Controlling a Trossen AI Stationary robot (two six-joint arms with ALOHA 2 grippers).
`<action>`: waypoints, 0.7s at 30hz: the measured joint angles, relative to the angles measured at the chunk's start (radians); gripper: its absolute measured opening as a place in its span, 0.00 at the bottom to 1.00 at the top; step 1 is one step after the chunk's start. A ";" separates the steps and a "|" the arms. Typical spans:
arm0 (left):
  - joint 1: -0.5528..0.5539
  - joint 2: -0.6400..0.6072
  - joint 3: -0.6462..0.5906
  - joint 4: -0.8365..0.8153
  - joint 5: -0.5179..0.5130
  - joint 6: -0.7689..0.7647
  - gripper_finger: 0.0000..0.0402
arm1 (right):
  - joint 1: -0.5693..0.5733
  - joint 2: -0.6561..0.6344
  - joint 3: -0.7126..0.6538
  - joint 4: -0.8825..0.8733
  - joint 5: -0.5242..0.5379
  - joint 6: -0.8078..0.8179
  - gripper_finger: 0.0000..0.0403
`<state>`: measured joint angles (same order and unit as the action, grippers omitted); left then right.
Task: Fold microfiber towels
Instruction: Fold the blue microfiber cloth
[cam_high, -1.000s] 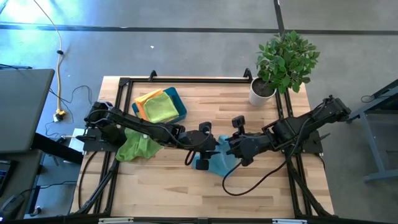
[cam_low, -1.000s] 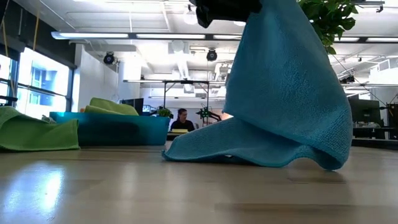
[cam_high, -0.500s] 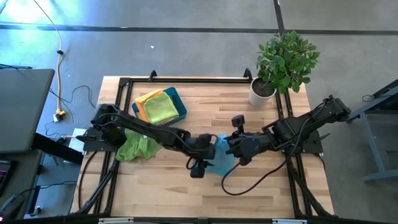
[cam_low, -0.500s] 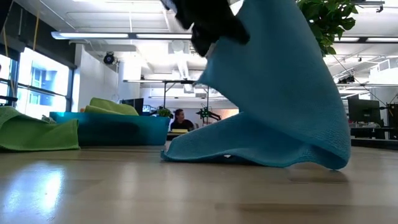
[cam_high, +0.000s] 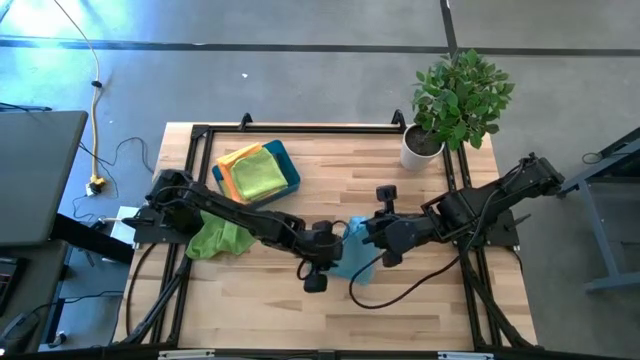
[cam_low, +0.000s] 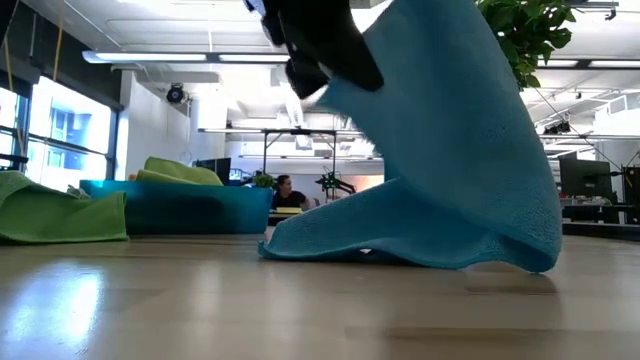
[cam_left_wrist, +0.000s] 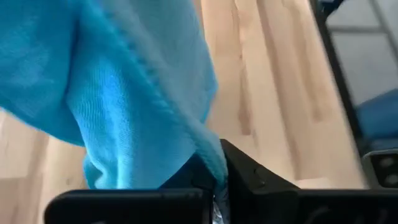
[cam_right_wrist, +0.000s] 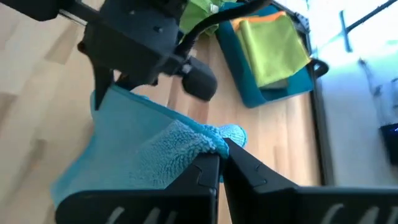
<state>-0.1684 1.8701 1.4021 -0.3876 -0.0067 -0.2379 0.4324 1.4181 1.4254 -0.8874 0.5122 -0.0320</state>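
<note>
A light blue microfiber towel (cam_high: 352, 258) hangs over the middle of the table between my two grippers; its lower edge (cam_low: 400, 248) lies on the wood. My left gripper (cam_high: 335, 243) is shut on its left side and shows dark at the top of the low view (cam_low: 315, 45). My right gripper (cam_high: 362, 236) is shut on its top. A lime green towel (cam_high: 222, 238) lies crumpled on the table at the left. Yellow, orange and lime towels lie stacked in a teal tray (cam_high: 290, 165). My left gripper pinches a hemmed edge of the blue towel (cam_left_wrist: 211, 158) between its two fingers (cam_left_wrist: 255, 177), coming slanting down from the table's left. The cloth hangs beyond the fingers in loose folds. My right gripper pinches a bunched upper part of the towel (cam_right_wrist: 214, 144) between its fingers (cam_right_wrist: 249, 171), slanting down from the table's right. The towel hangs below it like a tent, with its bottom on the table.
A potted plant (cam_high: 450, 100) stands at the table's far right corner. The tray (cam_low: 175, 205) and the lime towel (cam_low: 50, 215) are off to the left. Bare wood lies along the near edge (cam_high: 330, 320). A person sits far behind the table.
My left gripper has come down and toward the table's near edge, rolling as it went, onto the towel's left side. The cloth's upper left part now spreads out toward it. The towel's bottom has stayed on the table, and my right gripper has kept its hold.
</note>
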 joint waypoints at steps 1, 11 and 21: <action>-0.005 -0.005 0.000 0.000 0.002 -0.033 0.02 | 0.000 0.000 0.000 -0.002 -0.015 0.030 0.00; -0.074 -0.179 0.002 -0.178 0.058 -0.275 0.00 | 0.000 0.000 0.000 -0.055 -0.246 0.271 0.00; -0.014 -0.285 0.181 -0.488 0.042 -0.258 0.00 | -0.026 -0.003 0.021 -0.060 -0.286 0.247 0.00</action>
<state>-0.1823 1.5851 1.5833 -0.8754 0.0358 -0.4955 0.4068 1.4148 1.4466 -0.9470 0.2263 0.2154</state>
